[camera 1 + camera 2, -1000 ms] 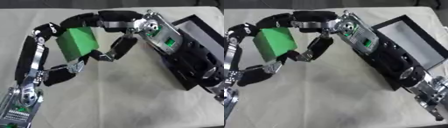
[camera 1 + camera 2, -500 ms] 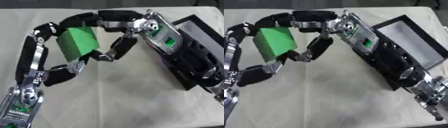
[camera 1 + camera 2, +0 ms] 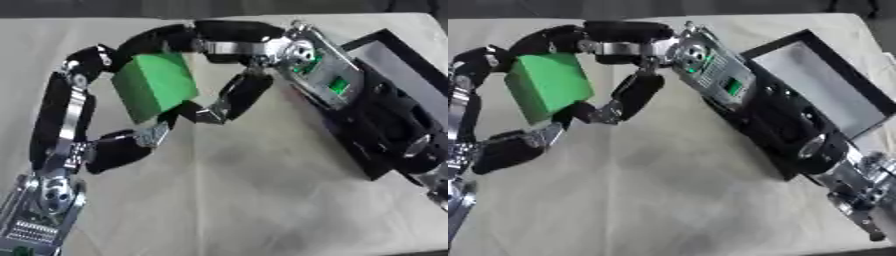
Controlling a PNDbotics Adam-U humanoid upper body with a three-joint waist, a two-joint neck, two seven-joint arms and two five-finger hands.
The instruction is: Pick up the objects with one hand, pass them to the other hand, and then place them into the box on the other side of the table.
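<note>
Table point(image 3: 262, 200): beige cloth, creased; dark strip of room past far edge. Versus 1 s back: no visible change, block point(image 3: 156, 86) and both hands same pose. Green block held above table, left of centre, between hands. Left hand point(image 3: 74, 105) fingers curled round block from left side and below. Right hand point(image 3: 229, 60) fingers curled over block's top and right side. Box point(image 3: 820, 90), black with grey floor, at right; right forearm lies across its near-left wall.

Green block point(image 3: 156, 86) tilted, held above table, black box point(image 3: 815, 87) right, seemingly empty.
</note>
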